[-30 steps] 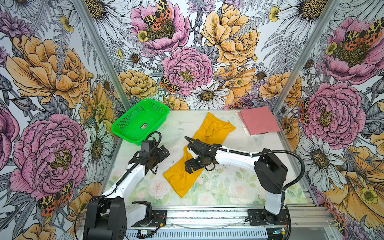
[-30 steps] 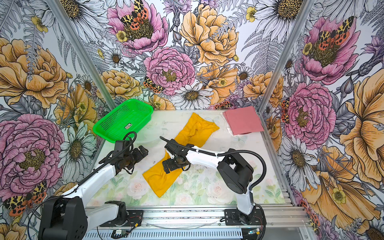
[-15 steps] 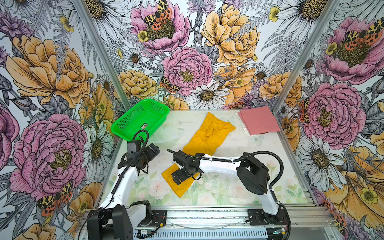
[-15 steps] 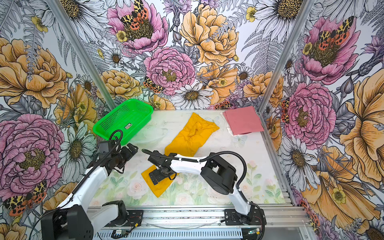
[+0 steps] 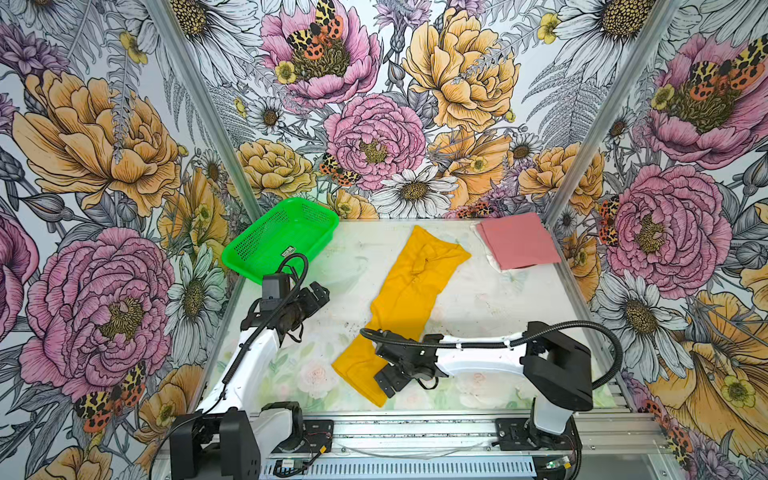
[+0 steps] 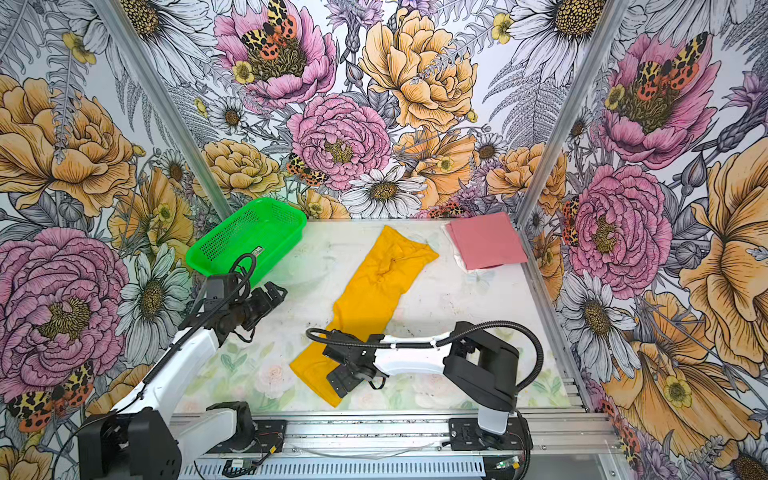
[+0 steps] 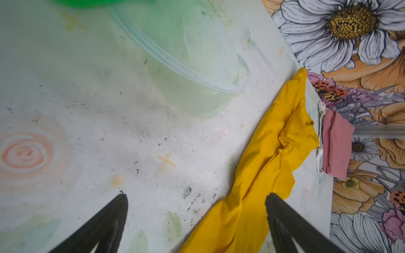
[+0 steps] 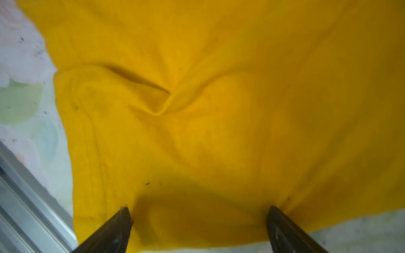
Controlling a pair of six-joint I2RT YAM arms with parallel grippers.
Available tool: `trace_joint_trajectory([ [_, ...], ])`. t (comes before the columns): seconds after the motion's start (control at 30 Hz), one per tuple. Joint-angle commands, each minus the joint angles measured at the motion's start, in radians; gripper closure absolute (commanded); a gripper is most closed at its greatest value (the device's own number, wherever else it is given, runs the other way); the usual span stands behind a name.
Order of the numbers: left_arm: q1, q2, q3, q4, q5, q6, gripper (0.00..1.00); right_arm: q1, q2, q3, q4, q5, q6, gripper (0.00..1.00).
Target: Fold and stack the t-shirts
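T-shirt [image 5: 409,291] in yellow now stretched longer.

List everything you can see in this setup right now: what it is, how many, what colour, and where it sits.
mustard-yellow cloth t-shirt: one, yellow, a long rumpled strip across the middle of the table
dusty pink cloth t-shirt: one, pink, folded square, far right corner
white item: one, white, edge showing under the pink shirt; cannot tell what it is
bright green plastic mesh basket: one, green, far left corner
flower-print table: one, pale, scuffed
flower-print walls: three sides, pink and orange blooms
left gripper: one, black fingers open, over bare table left of the yellow shirt
right gripper: one, black fingers open, at the yellow shirt's near end
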Motion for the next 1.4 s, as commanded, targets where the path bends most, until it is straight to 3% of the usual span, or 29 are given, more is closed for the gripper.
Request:
trace_joint_trajectory([
  [0.0, -0.109, 0.061, 0.035, 0.057, -0.022, -0.022, 0.01, -0.01, -0.035, -0.194, -0.276, -0.047, 0.171, 0.02],
  [0.27, -0.374, 0.41, 0.279, 0.128, -0.001, -0.013, 0.01, -0.138, -0.344, -0.375, -0.312, 0.016, 0.291, 0.02],
  [0.43, -0.499, 0.744, 0.608, 0.13, 0.027, 0.004, 0.01, -0.184, -0.47, -0.387, -0.311, 0.044, 0.313, 0.02],
  [0.63, -0.552, 1.11, 1.057, 0.025, -0.068, 0.002, 0.01, -0.182, -0.637, -0.325, -0.322, 0.095, 0.337, 0.02],
  [0.83, -0.564, 1.33, 1.339, -0.102, -0.138, -0.017, 0.01, -0.191, -0.79, -0.275, -0.364, 0.141, 0.368, 0.01],
  [1.13, -0.491, 1.5, 1.541, -0.152, -0.234, -0.08, 0.01, -0.266, -0.843, -0.193, -0.407, 0.133, 0.313, 0.01],
  [1.27, -0.434, 1.606, 1.719, -0.166, -0.225, -0.065, 0.01, -0.283, -0.848, -0.205, -0.409, 0.131, 0.311, 0.01],
  [1.37, -0.396, 1.695, 1.887, -0.172, -0.157, -0.054, 0.01, -0.292, -0.854, -0.214, -0.412, 0.131, 0.319, 0.01],
])
